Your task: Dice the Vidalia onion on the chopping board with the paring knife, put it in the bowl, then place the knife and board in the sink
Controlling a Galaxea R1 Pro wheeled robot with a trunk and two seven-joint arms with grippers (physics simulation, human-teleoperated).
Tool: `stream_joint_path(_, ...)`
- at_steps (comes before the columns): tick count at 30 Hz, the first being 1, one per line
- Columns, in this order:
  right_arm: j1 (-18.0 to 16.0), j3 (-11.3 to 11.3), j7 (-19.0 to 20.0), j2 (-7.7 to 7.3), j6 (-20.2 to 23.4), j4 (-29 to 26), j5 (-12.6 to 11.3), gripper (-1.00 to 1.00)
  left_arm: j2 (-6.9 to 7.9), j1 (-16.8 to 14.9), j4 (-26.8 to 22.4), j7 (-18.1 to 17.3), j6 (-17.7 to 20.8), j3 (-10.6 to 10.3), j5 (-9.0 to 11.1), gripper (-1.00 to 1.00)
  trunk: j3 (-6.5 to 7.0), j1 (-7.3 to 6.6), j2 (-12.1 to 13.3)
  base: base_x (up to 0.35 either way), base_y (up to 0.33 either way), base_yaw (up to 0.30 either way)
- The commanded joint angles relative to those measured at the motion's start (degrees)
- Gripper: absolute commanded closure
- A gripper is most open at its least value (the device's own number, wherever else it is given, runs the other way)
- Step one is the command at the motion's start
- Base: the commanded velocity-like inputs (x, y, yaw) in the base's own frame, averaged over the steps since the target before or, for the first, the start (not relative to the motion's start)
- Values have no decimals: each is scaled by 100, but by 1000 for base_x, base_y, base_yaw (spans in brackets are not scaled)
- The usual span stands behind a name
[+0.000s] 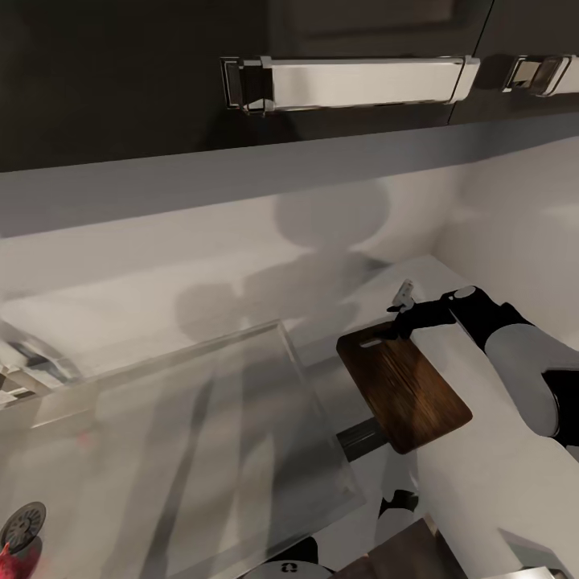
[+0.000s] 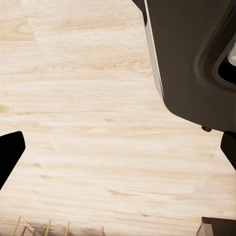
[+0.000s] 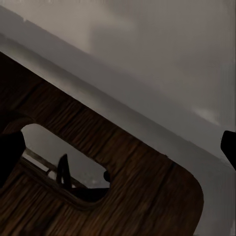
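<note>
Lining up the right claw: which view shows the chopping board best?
The head view: the whole chopping board lies on the countertop, the right claw at its handle end. The right wrist view gives only the handle corner. The left wrist view looks at floor.

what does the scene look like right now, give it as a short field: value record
chopping board: dark brown chopping board lying flat on the grey countertop, handle slot at its far end
right gripper: right gripper at the board's far, slotted end; grip cannot be told
left gripper: left gripper open, over pale wood floor
sink: sink left of the board, drain at near left
onion: pinkish-red Vidalia onion beside the drain, cut off by the frame edge
</note>
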Motion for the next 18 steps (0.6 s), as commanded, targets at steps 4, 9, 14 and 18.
stream_joint_path(4,-3,63,11,-6,115,-188,-13,-100,0,-3,10,0,-30,4,12,-100,-8,3,-9,2,0,0)
stream_joint_path(9,-3,158,11,28,302,-247,153,-100,0,-3,18,0,-30,4,12,-100,-8,3,-9,0,0,0)
stream_joint_path(14,-3,263,18,61,330,-253,357,-100,0,-3,26,0,-30,4,12,-100,-8,3,-9,0,0,0)
stream_joint_path(18,-3,270,173,63,332,-254,377,-100,0,-4,27,0,-30,4,12,-100,-8,3,-9,0,0,0)
